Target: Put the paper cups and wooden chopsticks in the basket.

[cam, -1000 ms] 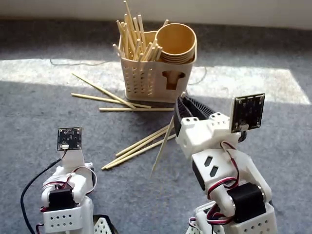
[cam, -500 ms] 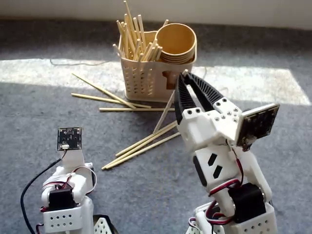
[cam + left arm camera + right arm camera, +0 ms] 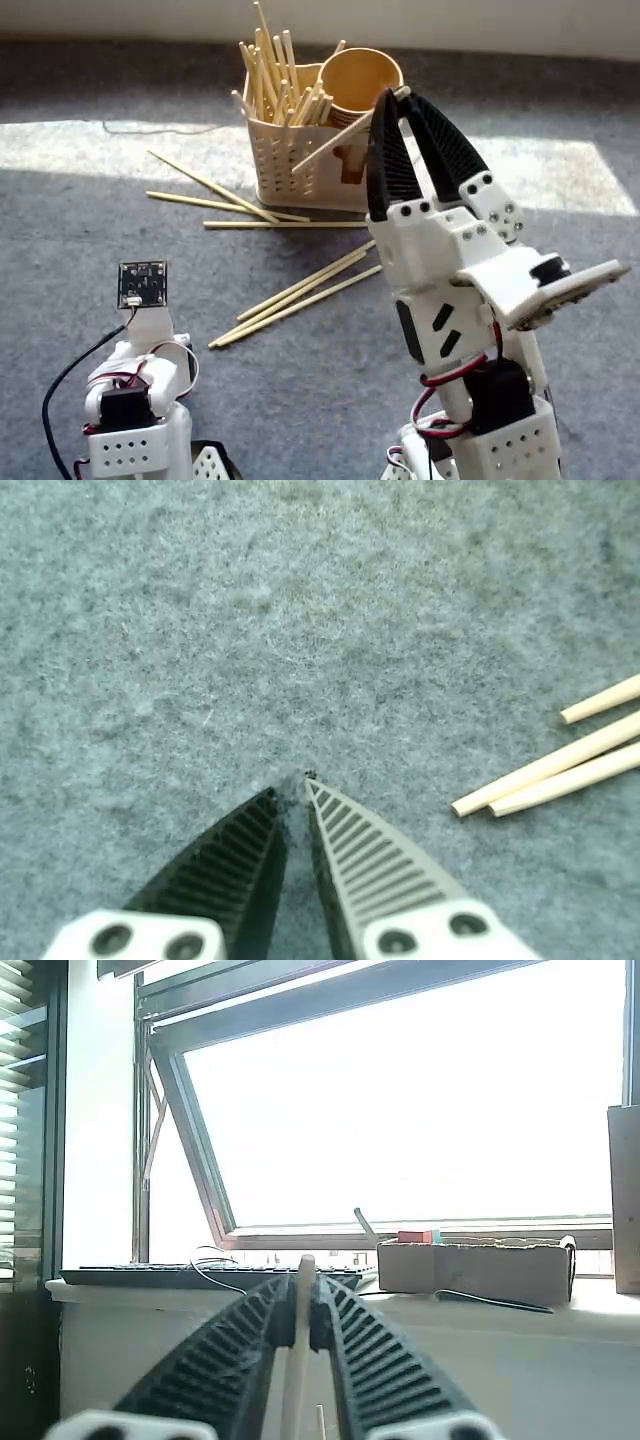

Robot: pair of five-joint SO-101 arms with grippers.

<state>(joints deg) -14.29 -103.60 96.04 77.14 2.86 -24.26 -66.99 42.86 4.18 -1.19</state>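
A cream basket [image 3: 300, 165] at the back holds several wooden chopsticks [image 3: 270, 75] and a stack of paper cups [image 3: 362, 80]. My right gripper [image 3: 398, 96] is raised just in front of the cups, shut on one chopstick [image 3: 335, 142] that slants down across the basket's front. In the right wrist view the same chopstick [image 3: 298, 1360] stands pinched between the right gripper [image 3: 303, 1285] jaws. My left gripper [image 3: 297, 780] hangs low over the carpet, shut on nothing. Three loose chopsticks [image 3: 295, 290] lie together mid-carpet, their ends [image 3: 560, 770] beside the left gripper.
Three more loose chopsticks [image 3: 225, 205] lie on the grey carpet left of and in front of the basket. The left arm's base [image 3: 135, 400] sits at the near left. A thin cable [image 3: 150, 128] runs along the sunlit strip behind.
The right arm has lifted one chopstick off the carpet and swung upward and forward, bringing it up against the basket. The left arm has kept still.
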